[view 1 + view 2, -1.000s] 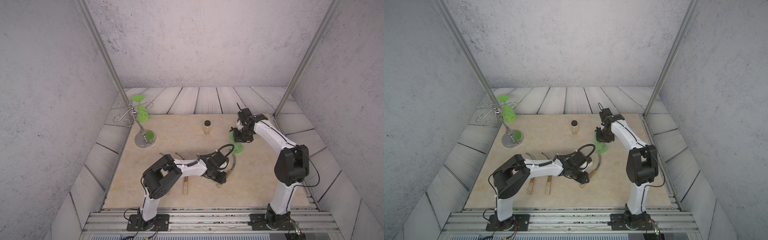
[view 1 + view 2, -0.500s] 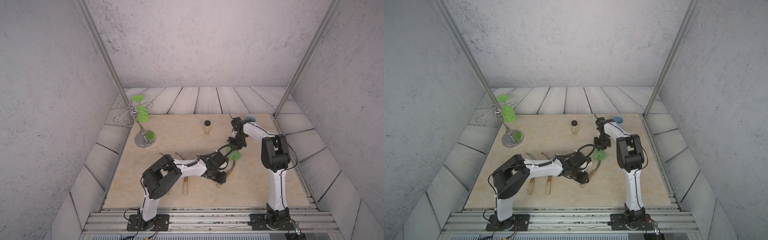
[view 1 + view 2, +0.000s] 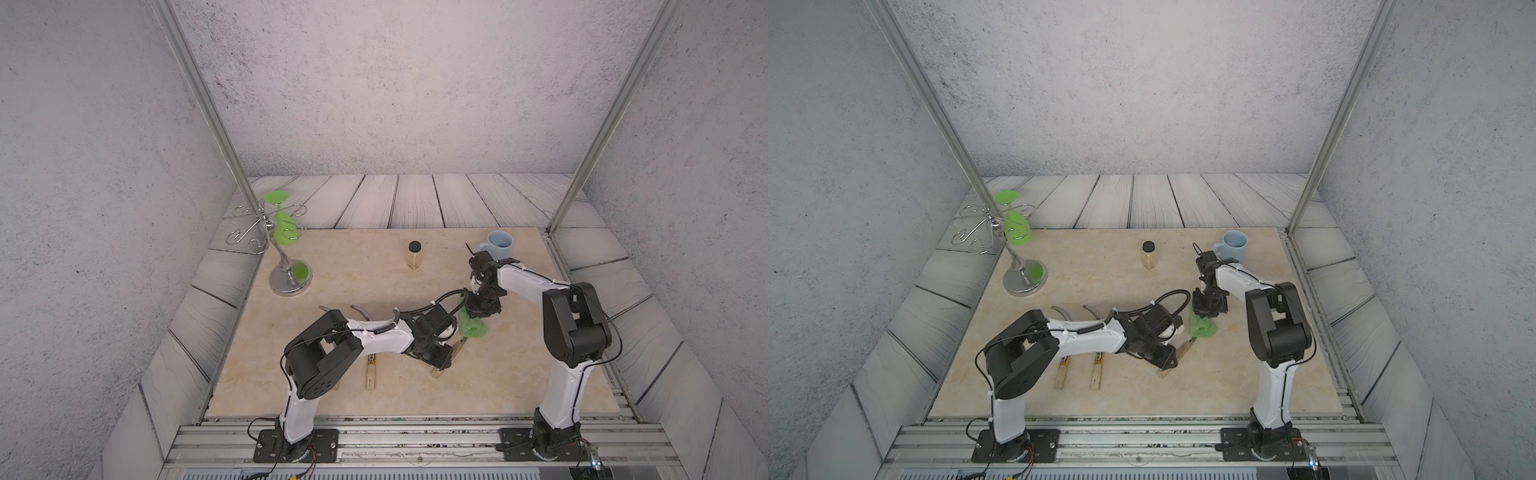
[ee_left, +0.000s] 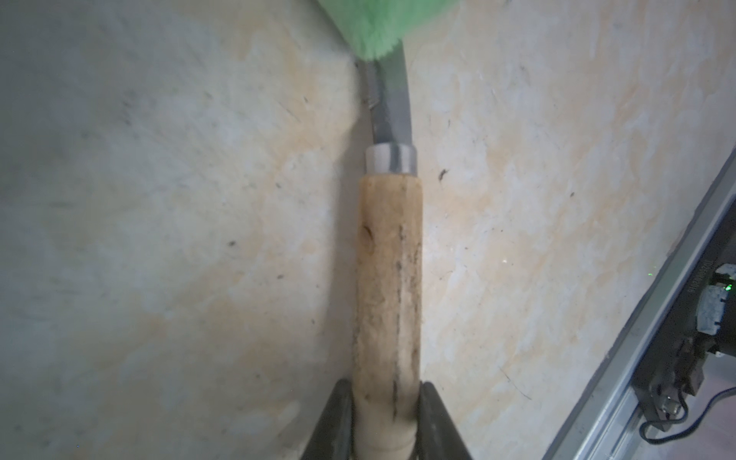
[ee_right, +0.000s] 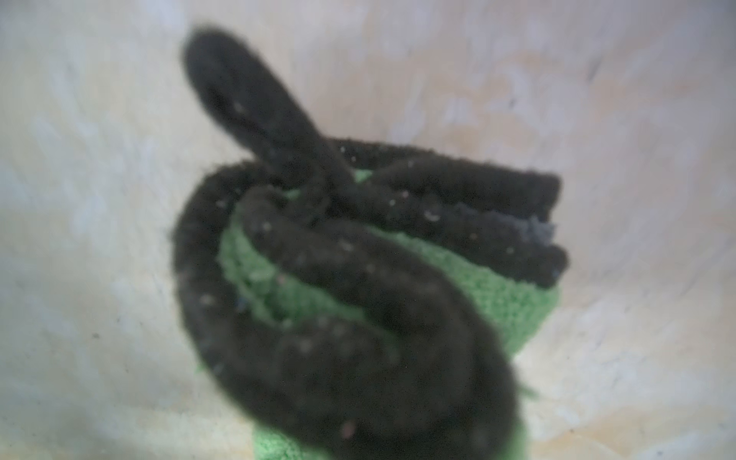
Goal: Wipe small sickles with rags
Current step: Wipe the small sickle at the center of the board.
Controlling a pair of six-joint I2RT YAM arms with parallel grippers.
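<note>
Both top views are bright, even and sharp, with soft shadows on the beige marbled tabletop (image 3: pixel 332 266). The right wrist view blurs the fluffy green cloth with dark edging (image 5: pixel 498 294); the left wrist view shows the small sickle with pale wooden handle (image 4: pixel 388 278) crisply.

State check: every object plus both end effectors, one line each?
left end effector: shut on held sickle
right end effector: shut on green rag
held sickle: handle clamped, blade partly under the rag
green rag: bunched, on that blade
spare sickles: lying flat, ungripped
blue mug: upright
jar: upright, black lid on
green goblet: hanging upside down on rack
rack: standing
</note>
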